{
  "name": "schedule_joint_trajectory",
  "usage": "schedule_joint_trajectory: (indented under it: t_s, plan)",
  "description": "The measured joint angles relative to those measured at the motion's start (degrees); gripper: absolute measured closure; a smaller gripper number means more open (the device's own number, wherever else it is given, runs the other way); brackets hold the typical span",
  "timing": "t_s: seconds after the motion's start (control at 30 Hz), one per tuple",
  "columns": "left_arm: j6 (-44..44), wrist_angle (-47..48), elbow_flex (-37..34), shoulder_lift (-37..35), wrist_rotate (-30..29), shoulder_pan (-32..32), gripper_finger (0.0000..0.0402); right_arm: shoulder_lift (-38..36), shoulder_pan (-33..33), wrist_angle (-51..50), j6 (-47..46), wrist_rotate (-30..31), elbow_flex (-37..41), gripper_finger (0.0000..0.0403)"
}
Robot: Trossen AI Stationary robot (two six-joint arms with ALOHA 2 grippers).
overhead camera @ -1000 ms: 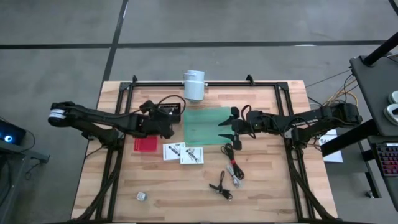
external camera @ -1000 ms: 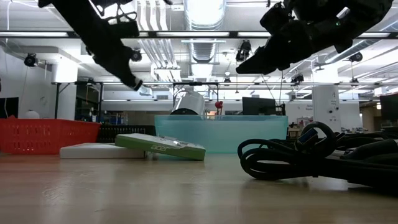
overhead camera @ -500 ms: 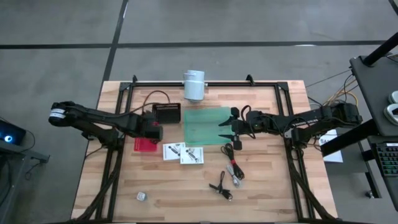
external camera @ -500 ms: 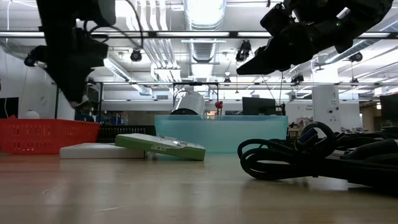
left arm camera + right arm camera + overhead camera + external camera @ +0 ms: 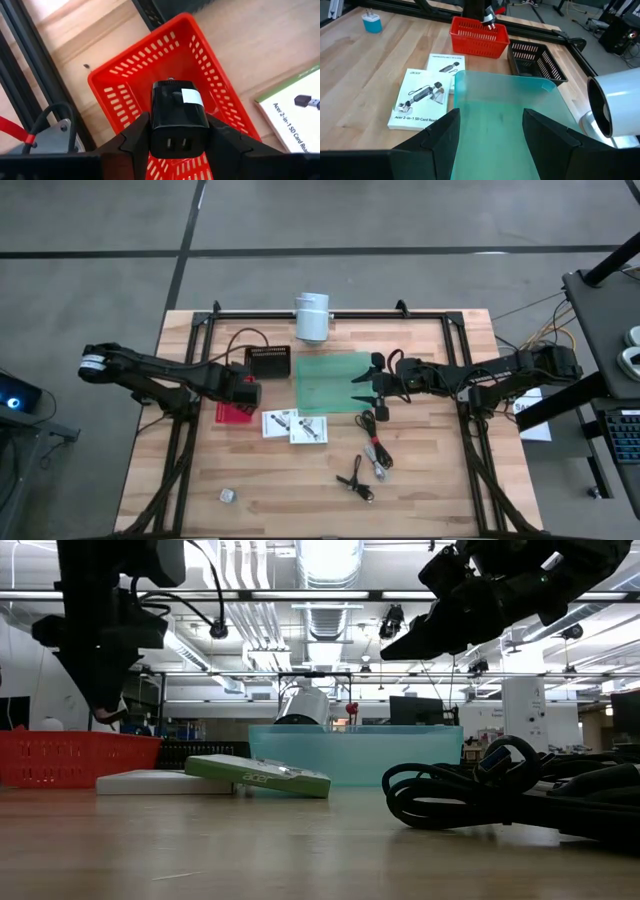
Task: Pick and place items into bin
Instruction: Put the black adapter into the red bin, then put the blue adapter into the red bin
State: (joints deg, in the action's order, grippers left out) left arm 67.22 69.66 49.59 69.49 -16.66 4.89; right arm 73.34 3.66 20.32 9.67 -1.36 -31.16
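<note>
My left gripper (image 5: 245,390) hangs over the red basket (image 5: 165,60), shut on a black charger block (image 5: 179,117). My right gripper (image 5: 360,388) stays open above the right edge of the teal bin (image 5: 330,380); its wrist view looks down into that bin (image 5: 505,115). Two white printed boxes (image 5: 280,422) (image 5: 308,428) lie on the table near the bin, one tilted against the other. Thin black cables (image 5: 375,442) (image 5: 357,478) and a small grey thing (image 5: 227,495) lie toward the near edge. No dark knob shows. My left gripper holds the black charger block by its two side faces (image 5: 156,125), pinched between the two fingers (image 5: 134,137). The fingers come from above, pointing down. The block is lifted clear above the red basket, its white label and two ports facing the camera.
A black slotted basket (image 5: 268,361) stands beside the teal bin, on the bin's left. A white cylinder (image 5: 311,316) sits at the far edge. A small blue thing (image 5: 371,22) stands on the table's near left. Black frame rails (image 5: 190,430) run along both sides. Bare wood lies along the near edge.
My left gripper has moved from above the black basket toward the table's left and near side, ending over the red basket and slightly lower; most of the move came in the first half second. The black basket now shows uncovered.
</note>
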Motion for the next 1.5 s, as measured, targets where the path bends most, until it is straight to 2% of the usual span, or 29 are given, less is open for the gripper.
schedule_joint_trajectory:
  t_s: [0.13,0.37,0.6,0.83,0.93,1.17,1.23,1.3,1.4,1.5]
  plan:
    - [-0.02,0.31,-0.45,0.00,1.82,0.00,0.0267,0.00,0.00,0.00,0.00,0.00,0.00,0.0202]
    - [-0.08,0.25,-0.45,0.00,1.59,0.00,0.0213,0.00,0.02,0.02,0.00,0.00,0.00,0.0202]
    - [-0.78,0.23,-0.45,0.00,1.56,0.00,0.0205,0.00,0.02,0.02,0.00,0.00,0.00,0.0202]
    - [-10.94,-1.16,1.13,0.11,1.80,0.00,0.0203,0.00,0.02,0.02,0.00,0.00,0.00,0.0202]
    - [-16.23,-6.77,2.33,0.11,3.44,0.04,0.0203,0.00,0.02,0.03,0.28,0.00,0.00,0.0202]
    - [-31.69,-32.96,2.94,1.40,14.18,1.30,0.0203,0.00,0.01,0.02,0.81,0.00,0.00,0.0202]
    - [-30.88,-36.87,2.96,2.19,15.62,2.19,0.0204,0.00,0.02,0.00,0.59,0.00,0.00,0.0202]
    - [-25.56,-36.99,3.42,3.23,16.37,3.15,0.0204,0.00,0.00,-0.03,0.59,0.00,0.02,0.0202]
    - [-13.62,-33.54,4.63,4.98,19.51,4.78,0.0204,0.00,0.00,-0.07,0.55,0.00,0.11,0.0202]
    - [-0.67,-29.98,5.41,6.99,25.09,7.33,0.0204,0.00,0.00,-0.04,0.72,0.00,0.11,0.0202]
